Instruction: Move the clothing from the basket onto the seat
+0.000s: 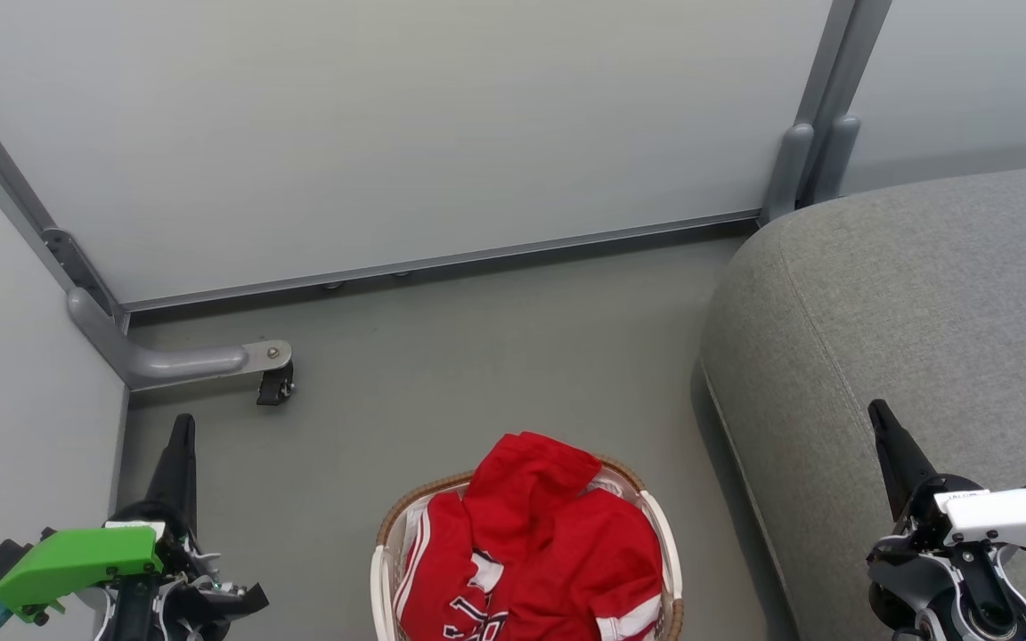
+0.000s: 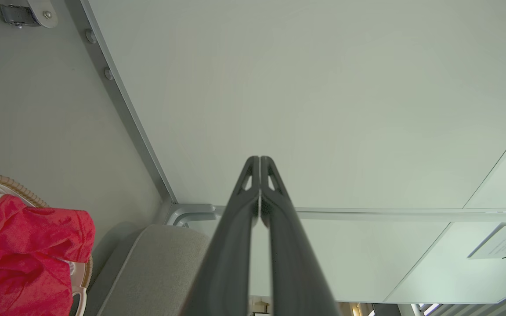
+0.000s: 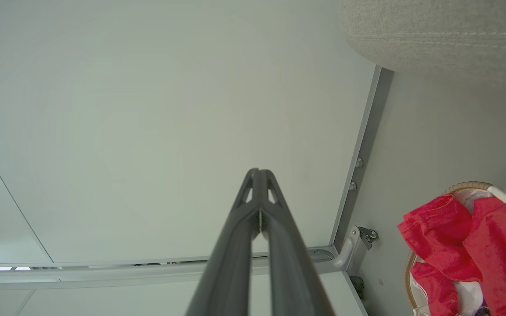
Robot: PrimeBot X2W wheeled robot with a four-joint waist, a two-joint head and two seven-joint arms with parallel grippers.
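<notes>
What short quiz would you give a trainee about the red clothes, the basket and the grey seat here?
1. True or false: the clothing lies in the basket, not on the seat.
2. Pick one. The basket stands on: A) the seat, B) the floor, C) a table.
3. Fill in: the left gripper and the right gripper are both ____.
Key: 1 true; 2 B; 3 shut.
</notes>
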